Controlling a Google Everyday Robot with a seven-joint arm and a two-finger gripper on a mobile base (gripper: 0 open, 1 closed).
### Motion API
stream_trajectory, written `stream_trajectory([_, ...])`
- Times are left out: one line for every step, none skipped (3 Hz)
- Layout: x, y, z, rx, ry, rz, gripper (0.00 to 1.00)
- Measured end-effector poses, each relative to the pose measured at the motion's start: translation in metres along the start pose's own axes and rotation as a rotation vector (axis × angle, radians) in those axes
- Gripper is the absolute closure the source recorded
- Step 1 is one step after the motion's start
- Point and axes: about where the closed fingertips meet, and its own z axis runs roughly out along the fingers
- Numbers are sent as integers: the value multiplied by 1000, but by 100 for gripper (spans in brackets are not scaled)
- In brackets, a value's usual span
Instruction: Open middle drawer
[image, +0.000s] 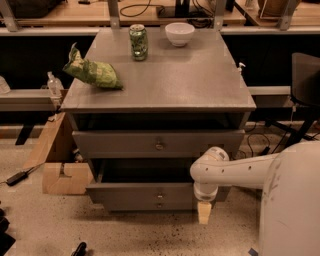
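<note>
Now the middle drawer (135, 193) stands pulled out, with a dark gap above its front. The gripper (204, 212) hangs at its right end, pointing down; whether it is apart or together cannot be told.

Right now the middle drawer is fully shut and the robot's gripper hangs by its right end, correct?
Not quite. The camera view shows the middle drawer pulled out, with a dark opening behind its front, not shut. The gripper does hang by its right end, pointing down at the floor.
</note>
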Motion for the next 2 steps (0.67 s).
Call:
stream_trajectory([-2, -6, 0, -27, -9, -4, 0])
stream_trajectory([-4, -19, -8, -75, -12, -3, 0])
